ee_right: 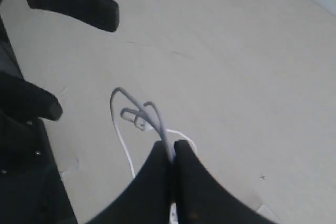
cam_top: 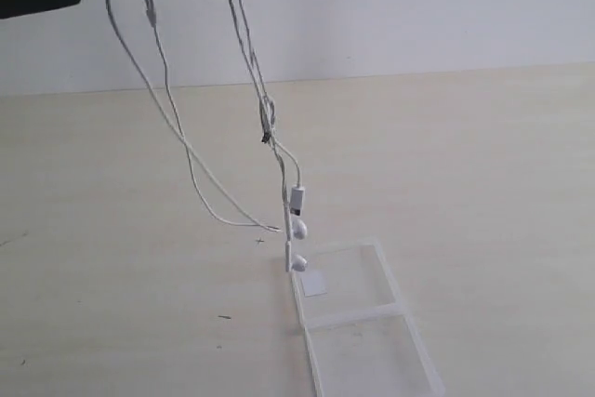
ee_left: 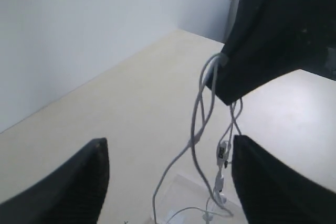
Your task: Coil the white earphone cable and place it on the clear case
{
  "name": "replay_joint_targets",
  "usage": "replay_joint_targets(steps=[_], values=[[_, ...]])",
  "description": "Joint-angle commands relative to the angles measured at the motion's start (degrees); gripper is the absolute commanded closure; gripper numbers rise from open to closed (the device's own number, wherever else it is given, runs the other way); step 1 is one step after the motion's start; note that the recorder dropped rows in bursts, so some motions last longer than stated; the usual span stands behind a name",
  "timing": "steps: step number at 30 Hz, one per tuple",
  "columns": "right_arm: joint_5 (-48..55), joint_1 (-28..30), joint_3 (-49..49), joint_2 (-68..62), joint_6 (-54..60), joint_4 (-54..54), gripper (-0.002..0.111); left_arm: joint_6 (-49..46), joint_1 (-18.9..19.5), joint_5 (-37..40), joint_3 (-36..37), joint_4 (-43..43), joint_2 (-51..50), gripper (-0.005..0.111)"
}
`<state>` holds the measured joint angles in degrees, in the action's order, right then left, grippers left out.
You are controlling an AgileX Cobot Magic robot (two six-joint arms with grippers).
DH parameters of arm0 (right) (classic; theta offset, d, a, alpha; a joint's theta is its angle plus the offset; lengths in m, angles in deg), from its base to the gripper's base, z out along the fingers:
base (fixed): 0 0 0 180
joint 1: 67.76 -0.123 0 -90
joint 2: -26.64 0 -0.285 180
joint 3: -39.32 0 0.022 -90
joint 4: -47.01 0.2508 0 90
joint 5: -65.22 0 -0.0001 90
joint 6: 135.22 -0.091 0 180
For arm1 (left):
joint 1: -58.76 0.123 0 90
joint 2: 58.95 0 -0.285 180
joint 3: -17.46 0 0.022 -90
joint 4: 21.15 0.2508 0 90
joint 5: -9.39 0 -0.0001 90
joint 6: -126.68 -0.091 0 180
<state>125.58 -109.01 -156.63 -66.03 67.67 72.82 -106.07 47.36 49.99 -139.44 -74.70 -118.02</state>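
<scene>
A pale, wood-grain table (cam_top: pixel 483 165) fills most of the frame. Lying flat on it at lower centre is the clear case (cam_top: pixel 358 271), opened into two halves, with a small white sticker (cam_top: pixel 313 284) on the farther half. Tiny dark specks (cam_top: pixel 224 317) dot the lower left.

The cable (cam_top: pixel 297 198) hanging below the right tool (ee_right: pixel 172 148) looks like smooth white plastic with a slight sheen, and its buds look a little glossier. That tool and the left tool (ee_left: pixel 169 145) are black and matt, seemingly hard plastic. Well below the tools, the case (cam_top: pixel 363 350) is clear, glossy plastic with brighter edges. It carries a matt white sticker (cam_top: pixel 313 284) that looks like paper. The desk (cam_top: pixel 483 183) under them is pale, smooth and matt, with a faint wood-like grain. Behind the tools, the wall (cam_top: pixel 418 6) is plain matt white.
</scene>
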Motion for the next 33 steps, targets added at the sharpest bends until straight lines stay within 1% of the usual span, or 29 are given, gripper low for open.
replay_joint_targets(steps=[1,2,4,5,7,10,13,18,26,33], values=[[-1.51,-0.07,-0.53,-1.73,-3.26,4.38,0.108,-5.62,0.0,-0.26,1.77,-3.33,-0.44,0.042],[-1.82,-0.07,-0.53,-1.87,-3.75,4.81,0.108,-6.21,0.0,-0.26,2.36,-3.33,-0.44,0.042],[-3.33,-0.07,-0.53,-1.87,-4.02,7.06,0.108,-10.73,0.0,-0.26,4.59,-3.24,-0.44,0.042],[-4.07,-0.07,-0.53,-1.87,-4.02,8.46,0.108,-14.44,0.0,-0.52,6.39,-5.08,-0.44,0.042],[-4.92,-0.07,-0.53,-2.12,-5.07,9.3,0.108,-17.81,0.0,-2.0,8.54,-7.67,-0.44,0.042],[-6.5,-0.07,-0.53,-2.52,-5.87,10.48,0.108,-19.72,0.0,-4.35,11.58,-10.03,-0.44,0.042],[-8.15,-0.07,-0.53,-3.33,-6.42,14.24,0.108,-23.08,0.0,-5.67,13.41,-15.15,-0.44,0.042],[-10.38,-0.77,-0.53,-4.81,-6.42,16.78,0.108,-23.61,0.0,-7.22,13.52,-16.07,-1.13,0.042],[-13.88,-1.04,-0.53,-5.0,-6.42,17.92,0.108,-23.35,0.0,-7.0,13.58,-18.78,-3.4,0.042],[-17.54,-1.35,-0.53,-5.24,-6.55,20.64,0.108,-23.59,0.0,-6.41,13.58,-19.31,-5.09,0.042]])
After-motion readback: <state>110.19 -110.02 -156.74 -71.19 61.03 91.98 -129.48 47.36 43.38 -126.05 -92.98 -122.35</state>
